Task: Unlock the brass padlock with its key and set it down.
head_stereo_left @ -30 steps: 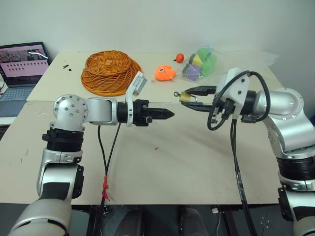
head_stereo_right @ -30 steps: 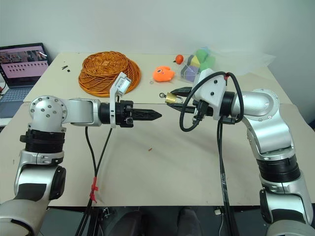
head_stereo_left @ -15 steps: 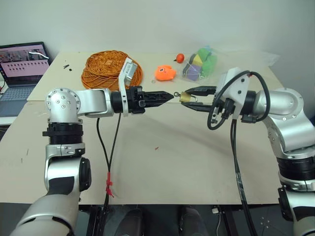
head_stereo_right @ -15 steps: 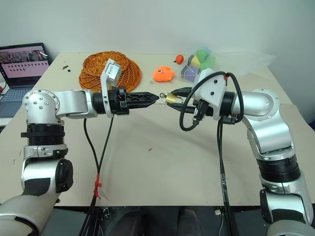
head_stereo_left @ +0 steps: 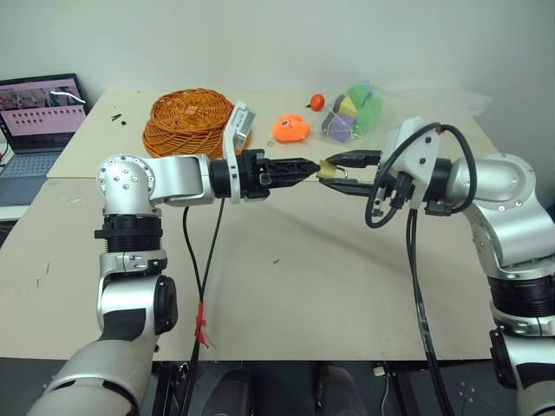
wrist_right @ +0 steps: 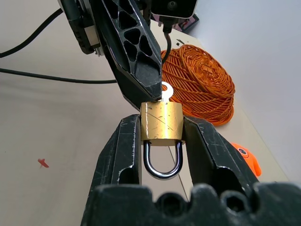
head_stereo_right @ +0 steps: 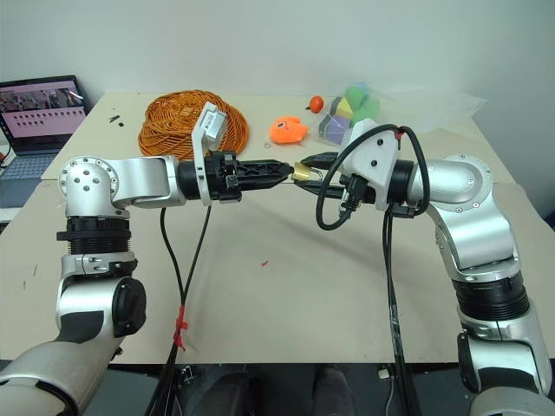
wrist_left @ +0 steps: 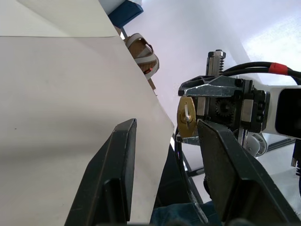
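now the brass padlock (wrist_right: 161, 121) sits clamped in right gripper (wrist_right: 162, 141)

The room is evenly bright, lit from overhead, likely by soft ceiling light. The bench (head_stereo_left: 347, 286) carries only faint, diffuse shadows under the arms. From the left wrist, the far background washes out to near white and the near fingers (wrist_left: 113, 179) look soft. From the right wrist, the brass padlock (wrist_right: 161, 122) is crisp with a mild sheen, while the basket (wrist_right: 202, 80) behind blurs slightly.
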Controlling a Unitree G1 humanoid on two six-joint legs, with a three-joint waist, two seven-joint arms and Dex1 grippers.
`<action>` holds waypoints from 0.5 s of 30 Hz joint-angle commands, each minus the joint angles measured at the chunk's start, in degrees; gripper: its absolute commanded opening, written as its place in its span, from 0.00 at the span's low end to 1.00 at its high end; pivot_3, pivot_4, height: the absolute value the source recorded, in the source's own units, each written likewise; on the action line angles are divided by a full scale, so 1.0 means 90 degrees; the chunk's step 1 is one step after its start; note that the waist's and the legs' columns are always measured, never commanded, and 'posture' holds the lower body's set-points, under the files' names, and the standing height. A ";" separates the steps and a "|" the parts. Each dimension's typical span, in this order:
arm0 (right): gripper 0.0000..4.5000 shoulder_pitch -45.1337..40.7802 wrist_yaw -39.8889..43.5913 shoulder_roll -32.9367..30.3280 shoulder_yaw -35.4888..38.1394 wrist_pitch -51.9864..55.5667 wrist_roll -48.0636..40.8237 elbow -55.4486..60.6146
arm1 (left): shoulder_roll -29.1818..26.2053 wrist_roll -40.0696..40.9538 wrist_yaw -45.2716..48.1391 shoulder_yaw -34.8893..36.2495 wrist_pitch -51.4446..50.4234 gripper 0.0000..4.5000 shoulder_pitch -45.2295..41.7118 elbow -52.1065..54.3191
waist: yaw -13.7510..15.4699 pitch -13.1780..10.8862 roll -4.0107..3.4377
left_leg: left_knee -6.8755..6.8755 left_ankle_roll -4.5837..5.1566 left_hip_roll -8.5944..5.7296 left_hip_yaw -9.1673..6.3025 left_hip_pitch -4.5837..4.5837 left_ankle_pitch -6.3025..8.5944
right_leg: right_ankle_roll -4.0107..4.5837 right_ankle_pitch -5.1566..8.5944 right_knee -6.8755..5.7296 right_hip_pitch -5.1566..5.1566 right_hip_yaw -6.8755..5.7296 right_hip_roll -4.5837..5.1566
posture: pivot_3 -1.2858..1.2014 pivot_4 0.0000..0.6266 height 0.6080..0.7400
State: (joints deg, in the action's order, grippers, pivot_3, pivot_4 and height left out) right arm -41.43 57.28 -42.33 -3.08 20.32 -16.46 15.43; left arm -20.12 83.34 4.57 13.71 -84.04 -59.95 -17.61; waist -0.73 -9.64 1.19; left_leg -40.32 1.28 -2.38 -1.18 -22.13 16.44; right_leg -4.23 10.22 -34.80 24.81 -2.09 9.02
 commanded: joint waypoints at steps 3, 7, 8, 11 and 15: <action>0.21 -0.0075 -0.0047 -0.0075 0.0174 -0.0056 -0.0047 0.0208 | 0.0003 0.0084 0.0026 0.0176 0.0013 0.48 -0.0185 0.0059 | -0.0003 0.0000 0.0000 | 0.0000 0.0000 0.0000 0.0000 0.0001 0.0000 | 0.0000 0.0000 -0.0001 0.0000 0.0000 0.0000 | 0.52 0.24 1.00; 0.21 -0.0082 -0.0043 -0.0074 0.0175 -0.0066 -0.0045 0.0194 | 0.0010 0.0122 0.0005 0.0199 0.0004 0.24 -0.0164 0.0073 | -0.0001 0.0000 0.0000 | 0.0000 0.0000 0.0000 0.0000 0.0001 0.0000 | 0.0000 0.0000 -0.0002 0.0000 0.0000 0.0000 | 0.52 0.24 1.00; 0.21 -0.0081 -0.0042 -0.0072 0.0173 -0.0068 -0.0043 0.0194 | 0.0011 0.0130 0.0003 0.0207 -0.0005 0.15 -0.0155 0.0083 | -0.0001 0.0000 0.0000 | 0.0000 0.0000 0.0000 0.0000 0.0001 0.0000 | 0.0000 0.0000 -0.0001 0.0000 0.0000 0.0000 | 0.52 0.24 1.00; 0.21 -0.0082 -0.0032 -0.0072 0.0168 -0.0074 -0.0038 0.0187 | 0.0016 0.0145 -0.0006 0.0228 -0.0017 0.01 -0.0147 0.0090 | -0.0001 0.0000 0.0000 | 0.0000 0.0000 -0.0001 0.0000 0.0000 0.0000 | 0.0000 0.0000 -0.0001 0.0000 0.0000 0.0001 | 0.52 0.24 1.00; 0.21 -0.0081 -0.0022 -0.0079 0.0170 -0.0074 -0.0034 0.0187 | 0.0010 0.0191 -0.0029 0.0231 -0.0014 0.01 -0.0139 0.0082 | -0.0001 0.0000 0.0000 | 0.0000 0.0000 -0.0002 0.0000 0.0001 0.0000 | 0.0000 0.0000 -0.0001 0.0000 0.0000 0.0003 | 0.52 0.24 1.00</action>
State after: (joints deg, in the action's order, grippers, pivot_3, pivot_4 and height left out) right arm -41.32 57.28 -42.33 -3.37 20.34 -16.06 15.36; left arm -19.85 84.49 4.45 14.85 -84.07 -60.14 -17.86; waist -0.74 -9.65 1.19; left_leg -40.33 1.28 -2.40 -1.17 -22.12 16.44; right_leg -4.23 10.22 -34.81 24.81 -2.09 9.05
